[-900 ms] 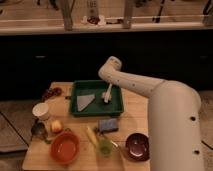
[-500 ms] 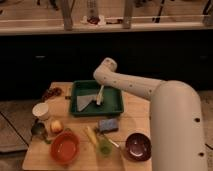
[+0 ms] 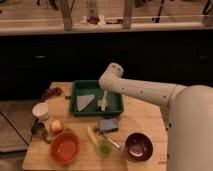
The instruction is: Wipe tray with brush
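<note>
Tray [image 3: 116, 106] holding 1 flat grey piece, 1 tool [image 3: 105, 92] above

Setting: light wooden worktop [image 3: 145, 120], rectangular, grain running lengthwise, evenly lit from above. No hard shadows on the wood.

Behind worktop: wide dark panel [image 3: 50, 57] spans the full width, near black, no detail readable.

Above panel: pale horizontal ledge [image 3: 160, 28] runs edge to edge. Two grey upright posts [image 3: 67, 15] and [image 3: 127, 14] rise from it, with glazing between them. The area beyond the glass is brighter and warm-toned. Small dark items sit on the ledge between the posts; cannot identify.

Floor: grey tiled floor [image 3: 12, 117] visible left of the worktop, with joint lines running diagonally. Dimmer than the worktop.
</note>
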`<act>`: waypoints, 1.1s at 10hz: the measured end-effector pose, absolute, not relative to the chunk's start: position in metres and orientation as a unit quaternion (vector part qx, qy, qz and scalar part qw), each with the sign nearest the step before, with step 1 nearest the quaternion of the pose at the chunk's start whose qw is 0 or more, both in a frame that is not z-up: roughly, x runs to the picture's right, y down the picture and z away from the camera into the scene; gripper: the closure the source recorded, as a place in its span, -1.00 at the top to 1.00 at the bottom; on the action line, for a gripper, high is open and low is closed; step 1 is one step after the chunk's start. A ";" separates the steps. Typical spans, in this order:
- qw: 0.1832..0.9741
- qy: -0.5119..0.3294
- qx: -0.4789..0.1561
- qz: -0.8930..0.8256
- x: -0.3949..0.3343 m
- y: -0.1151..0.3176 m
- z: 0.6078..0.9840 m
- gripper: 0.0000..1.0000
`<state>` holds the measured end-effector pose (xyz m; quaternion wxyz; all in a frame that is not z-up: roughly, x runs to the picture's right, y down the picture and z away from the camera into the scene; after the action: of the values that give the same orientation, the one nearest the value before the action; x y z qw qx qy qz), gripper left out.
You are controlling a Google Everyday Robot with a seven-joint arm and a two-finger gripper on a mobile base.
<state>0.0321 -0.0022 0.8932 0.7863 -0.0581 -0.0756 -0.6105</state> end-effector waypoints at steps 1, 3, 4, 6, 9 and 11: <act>0.789 -0.053 -0.072 -0.608 0.051 -0.005 0.899 -0.91; 0.793 -0.019 -0.088 -0.603 0.062 -0.015 0.919 -0.91; 0.793 -0.004 -0.095 -0.602 0.062 -0.019 0.929 -0.91; 0.792 0.011 -0.095 -0.604 0.049 -0.032 0.950 -0.91; 0.786 -0.014 -0.074 -0.614 0.010 -0.032 0.952 -0.91; 0.780 -0.054 -0.050 -0.622 -0.009 -0.026 0.938 -0.91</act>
<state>-0.0087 -0.0256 0.9380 0.7797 -0.0500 -0.0539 -0.6219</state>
